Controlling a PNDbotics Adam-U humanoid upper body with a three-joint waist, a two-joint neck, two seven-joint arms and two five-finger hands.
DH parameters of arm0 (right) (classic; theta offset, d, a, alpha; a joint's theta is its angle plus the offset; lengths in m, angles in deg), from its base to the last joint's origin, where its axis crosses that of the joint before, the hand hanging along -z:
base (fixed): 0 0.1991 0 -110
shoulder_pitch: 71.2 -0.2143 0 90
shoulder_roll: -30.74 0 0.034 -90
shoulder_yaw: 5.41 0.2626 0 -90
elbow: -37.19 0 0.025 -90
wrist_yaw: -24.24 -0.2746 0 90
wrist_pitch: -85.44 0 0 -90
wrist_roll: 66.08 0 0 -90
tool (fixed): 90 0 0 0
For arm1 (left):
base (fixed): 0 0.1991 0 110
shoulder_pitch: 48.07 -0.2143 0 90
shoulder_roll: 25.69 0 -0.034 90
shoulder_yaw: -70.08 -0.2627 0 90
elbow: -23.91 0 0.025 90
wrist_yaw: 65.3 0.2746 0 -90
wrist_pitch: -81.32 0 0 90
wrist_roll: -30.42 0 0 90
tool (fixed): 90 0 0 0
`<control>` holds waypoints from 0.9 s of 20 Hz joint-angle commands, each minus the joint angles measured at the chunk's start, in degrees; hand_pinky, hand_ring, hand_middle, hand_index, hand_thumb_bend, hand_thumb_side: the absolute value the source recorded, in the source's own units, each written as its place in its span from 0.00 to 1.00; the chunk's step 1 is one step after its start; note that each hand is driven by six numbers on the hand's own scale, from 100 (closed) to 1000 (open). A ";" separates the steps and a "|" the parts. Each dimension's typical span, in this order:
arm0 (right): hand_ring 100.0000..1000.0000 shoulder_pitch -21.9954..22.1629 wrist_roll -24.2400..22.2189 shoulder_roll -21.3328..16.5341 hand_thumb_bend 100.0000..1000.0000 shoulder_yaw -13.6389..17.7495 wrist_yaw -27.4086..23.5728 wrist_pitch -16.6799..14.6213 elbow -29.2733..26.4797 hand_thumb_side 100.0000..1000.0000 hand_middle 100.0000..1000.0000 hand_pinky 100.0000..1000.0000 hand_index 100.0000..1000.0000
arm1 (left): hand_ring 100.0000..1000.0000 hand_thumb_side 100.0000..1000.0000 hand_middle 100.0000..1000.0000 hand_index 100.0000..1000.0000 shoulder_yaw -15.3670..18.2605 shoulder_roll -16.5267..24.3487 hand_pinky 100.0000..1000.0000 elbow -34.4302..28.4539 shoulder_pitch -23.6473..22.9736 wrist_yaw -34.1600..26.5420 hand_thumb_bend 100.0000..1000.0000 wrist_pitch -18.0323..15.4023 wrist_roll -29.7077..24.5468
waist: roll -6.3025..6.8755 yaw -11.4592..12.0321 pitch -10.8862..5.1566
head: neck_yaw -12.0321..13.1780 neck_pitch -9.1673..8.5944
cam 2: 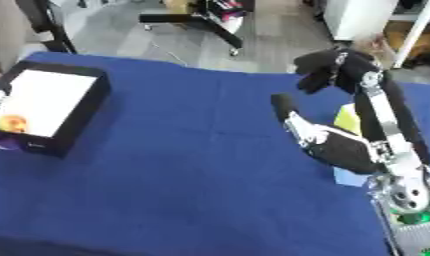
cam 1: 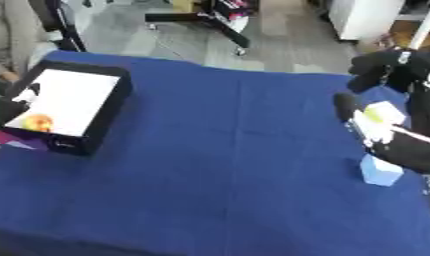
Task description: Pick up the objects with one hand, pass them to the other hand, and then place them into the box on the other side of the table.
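A black box with a white floor stands on the left of the blue table, and an orange object lies in its near left corner. At the right, my right hand hangs high over the cloth, open, fingers stretched toward the upper left. A light blue block stands under its wrist side. A yellow-green block lies well below the fingers; they do not touch it. A dark shape at the box's left edge looks like my left hand.
A black bent part of the right arm rises above the table's far right. The grey metal of my right arm with green lights shows at the bottom right corner. The box's near side is purple at the left. A person's sleeve is at the far left.
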 commanded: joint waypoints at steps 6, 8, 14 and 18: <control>0.51 -0.37 0.58 -1.28 0.30 1.31 0.99 0.37 -1.19 0.34 0.53 0.49 0.67 | 0.55 0.42 0.57 0.68 0.47 2.22 0.50 -14.05 0.03 -7.04 0.52 -3.50 -0.46 | 0.18 0.14 -1.11 | -0.97 -0.31; 0.52 -0.12 1.29 -1.62 0.30 2.35 1.92 0.87 -0.92 0.34 0.54 0.50 0.67 | 0.55 0.41 0.56 0.69 -0.12 1.68 0.51 -19.92 -0.49 -8.55 0.53 -4.42 -1.50 | 0.01 0.11 -1.25 | -2.08 0.00; 0.54 -0.27 2.77 -4.14 0.30 6.84 6.90 3.76 5.02 0.32 0.57 0.51 0.72 | 0.56 0.41 0.58 0.70 -2.91 -1.66 0.52 -37.92 -2.74 -10.21 0.55 -4.91 -6.40 | -0.62 -0.05 -1.57 | -7.31 1.13; 0.55 -0.66 4.64 -7.09 0.32 9.30 8.86 5.41 12.41 0.31 0.59 0.51 0.74 | 0.56 0.41 0.58 0.70 -5.84 -5.25 0.53 -45.95 -4.03 -10.11 0.55 -4.52 -11.03 | -0.96 0.02 -1.54 | -11.26 1.94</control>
